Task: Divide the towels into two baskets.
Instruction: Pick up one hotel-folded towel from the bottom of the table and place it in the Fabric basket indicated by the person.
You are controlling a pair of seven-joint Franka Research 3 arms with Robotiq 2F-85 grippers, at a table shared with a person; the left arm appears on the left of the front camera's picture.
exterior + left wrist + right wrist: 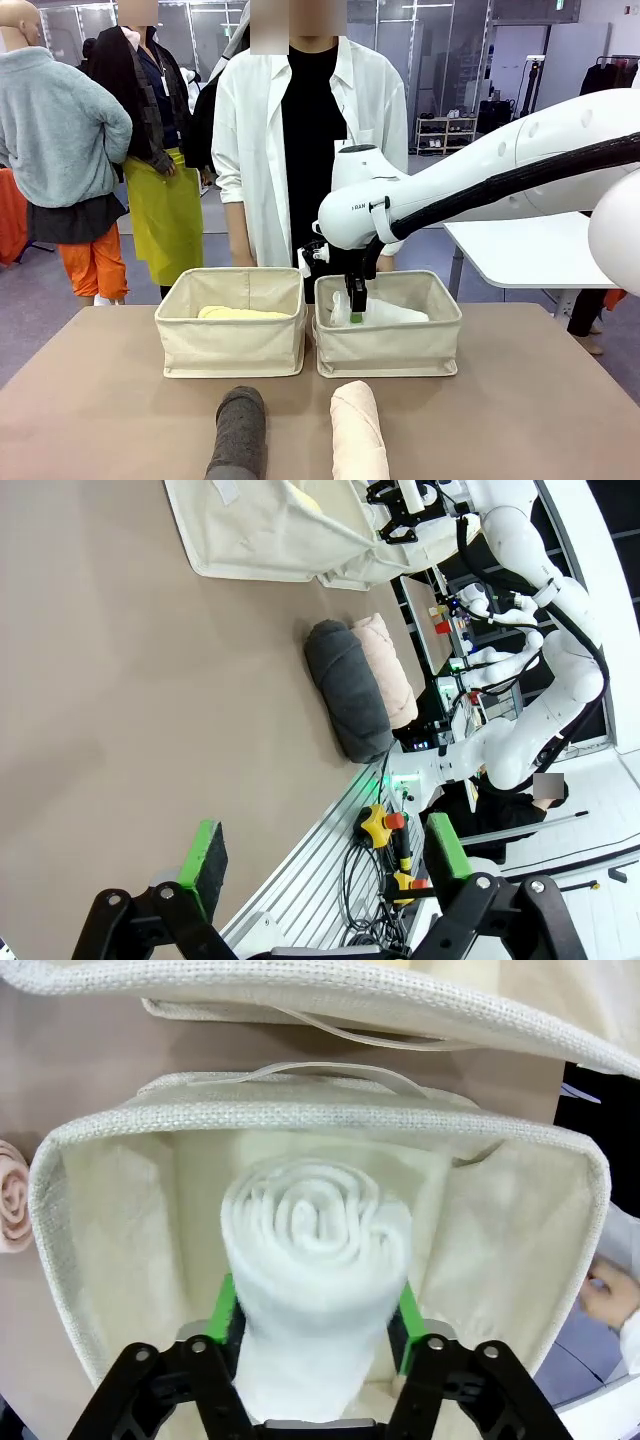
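Observation:
In the right wrist view my right gripper [312,1320] holds the white towel [315,1260], green pads pressed to its sides, low inside the right basket [300,1115]. From the front, the right gripper [357,305] reaches down into that right basket [390,350] with the white towel [395,313] leaning in it. The pale yellow towel [240,313] lies in the left basket [230,345]. The dark grey towel [238,435] and the pale pink towel [358,435] lie side by side on the table near the front edge. My left gripper [325,855] hangs open and empty above the table.
A person in a white shirt [310,130] stands just behind the baskets, and a hand [610,1295] shows beyond the right basket's far wall. The brown table [100,400] has free room to the left and right of the baskets.

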